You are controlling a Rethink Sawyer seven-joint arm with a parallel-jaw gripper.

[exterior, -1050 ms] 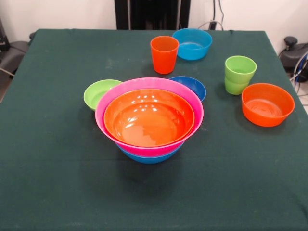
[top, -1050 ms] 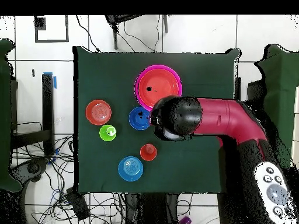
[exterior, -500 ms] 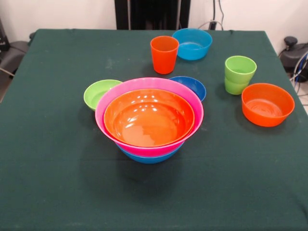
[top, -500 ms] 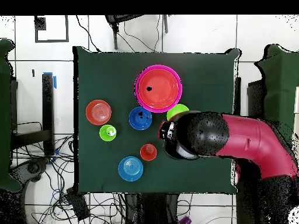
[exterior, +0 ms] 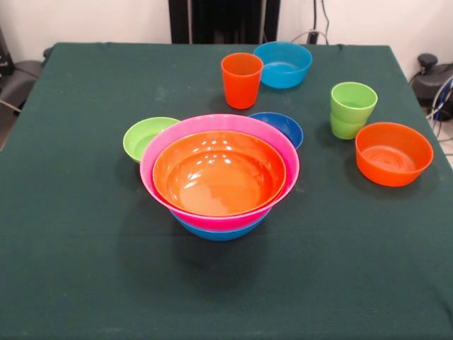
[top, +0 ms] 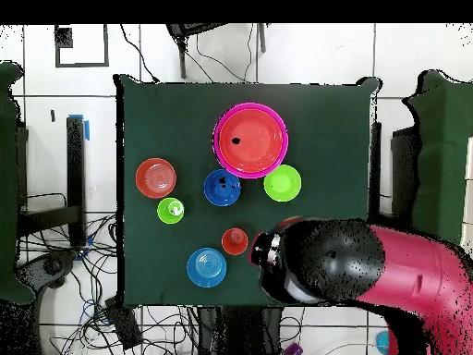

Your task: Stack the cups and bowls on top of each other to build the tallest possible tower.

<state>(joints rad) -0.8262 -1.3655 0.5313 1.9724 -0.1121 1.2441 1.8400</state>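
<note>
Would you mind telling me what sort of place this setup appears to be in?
Probably a robotics lab or test room: a red and black robot arm reaches over a table covered in dark green cloth, loose cables trail across the white tiled floor, and glossy plastic bowls serve as props.

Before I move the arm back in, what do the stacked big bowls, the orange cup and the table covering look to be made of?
The stacked bowls look like glossy moulded plastic: bright highlights sit on the orange inner surface. The orange cup appears to be the same smooth plastic, with a soft sheen on its wall. The table covering looks like dark green matte cloth, probably felt-like; it shows faint scuffs and no shine.
</note>
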